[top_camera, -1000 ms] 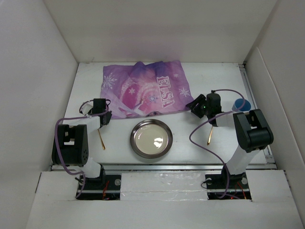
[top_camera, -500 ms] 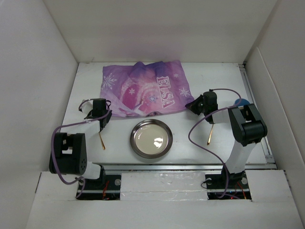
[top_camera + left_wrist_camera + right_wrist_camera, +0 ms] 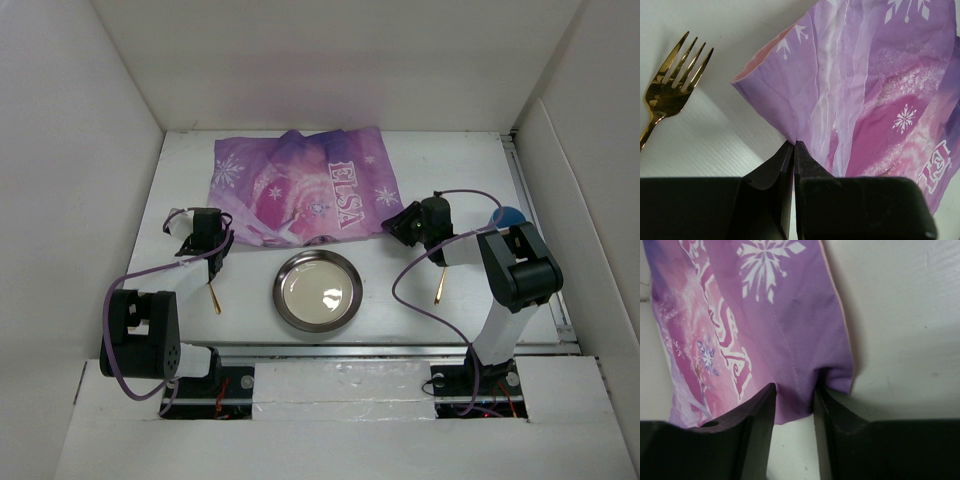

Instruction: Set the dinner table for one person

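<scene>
left arm [image 3: 193, 266] forward, jaws pinch mat [image 3: 300, 185] | right arm [image 3: 462, 248] forward, jaws astride

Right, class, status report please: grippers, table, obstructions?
Left gripper shut on mat corner. Right gripper open, straddling mat edge. Dinner table: mat rumpled. Plate close in front, possibly obstructing.

Under everything, large flat white rectangular tabletop [image 3: 460, 165], with silver metal rail [image 3: 340, 350] along near edge. Across far middle, rumpled purple snowflake-printed cloth mat [image 3: 300, 185], lettered ELSA. Near centre, just short of mat's near edge, round silver metal plate [image 3: 318, 290] with pale inside. Left of plate, slim gold metal utensil [image 3: 213, 298], upper end under left arm. Right of plate, second slim gold utensil [image 3: 438, 288], upper end hidden under right arm. At mat's near left corner, left black gripper [image 3: 215, 240]; at near right corner, right black gripper [image 3: 402, 222]. Beside right arm, small round blue object [image 3: 508, 215], partly hidden.
</scene>
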